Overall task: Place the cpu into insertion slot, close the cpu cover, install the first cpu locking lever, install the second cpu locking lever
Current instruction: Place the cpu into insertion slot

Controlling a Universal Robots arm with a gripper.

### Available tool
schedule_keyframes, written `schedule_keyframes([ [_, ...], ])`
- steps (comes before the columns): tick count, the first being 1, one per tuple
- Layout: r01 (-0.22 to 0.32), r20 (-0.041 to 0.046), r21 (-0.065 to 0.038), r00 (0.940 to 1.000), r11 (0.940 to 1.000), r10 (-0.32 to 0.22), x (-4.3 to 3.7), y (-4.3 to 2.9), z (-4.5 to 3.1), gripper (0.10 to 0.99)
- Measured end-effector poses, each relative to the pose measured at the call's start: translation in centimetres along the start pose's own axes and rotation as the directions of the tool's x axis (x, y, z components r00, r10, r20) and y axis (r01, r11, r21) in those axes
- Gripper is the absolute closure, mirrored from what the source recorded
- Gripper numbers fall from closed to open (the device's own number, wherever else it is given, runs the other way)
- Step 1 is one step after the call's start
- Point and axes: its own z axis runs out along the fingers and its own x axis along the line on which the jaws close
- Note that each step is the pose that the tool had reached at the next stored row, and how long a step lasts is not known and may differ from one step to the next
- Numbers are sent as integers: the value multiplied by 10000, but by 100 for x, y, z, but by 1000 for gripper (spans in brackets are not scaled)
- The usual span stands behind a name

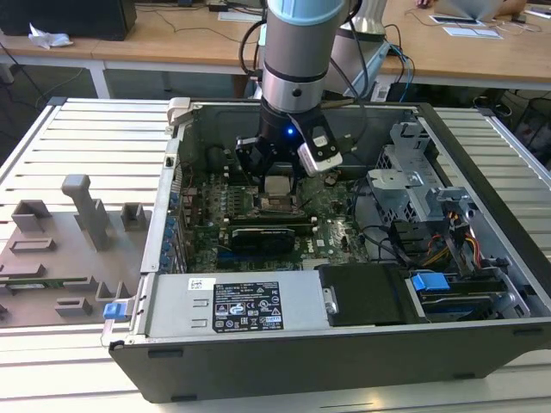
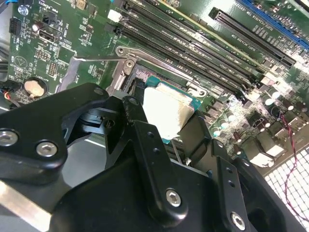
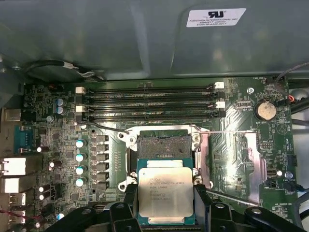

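Note:
My gripper (image 1: 277, 178) hangs inside the open computer case, shut on the cpu (image 1: 277, 184) at two opposite edges. In the first wrist view the cpu (image 3: 165, 183), silvery-grey top up, sits between my black fingers (image 3: 131, 195) and overlaps the near edge of the insertion slot (image 3: 162, 143), whose dark recess shows bare beyond it. The cpu cover (image 3: 251, 166) lies swung open beside the slot. Two thin locking levers (image 3: 104, 126) (image 3: 227, 131) stand unlatched. In the second wrist view the cpu (image 2: 166, 113) hovers close over the slot (image 2: 145, 77).
Long black memory slots (image 3: 149, 101) run just past the socket. A black expansion card (image 1: 263, 237), a power supply (image 1: 232, 305) and a drive cage (image 1: 413, 185) crowd the case. A grey fixture (image 1: 86, 215) stands on the table at the exterior view's left.

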Motion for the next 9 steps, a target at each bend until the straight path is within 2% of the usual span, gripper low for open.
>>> schedule_keyframes([
  [2, -3, 1, 24, 10000, 10000, 3, 1, 2, 24, 541],
  [3, -3, 2, 80, 10000, 10000, 3, 0, 9, 32, 541],
  [5, -5, 6, 270, 10000, 9996, 5, -1, 45, 41, 541],
  [6, -8, 12, 436, 10000, 9990, 7, -2, 85, 50, 541],
  [8, -12, 19, 684, 10000, 9977, 11, -2, 162, 65, 541],
  [9, -13, 21, 747, 10000, 9972, 12, -1, 195, 73, 541],
])
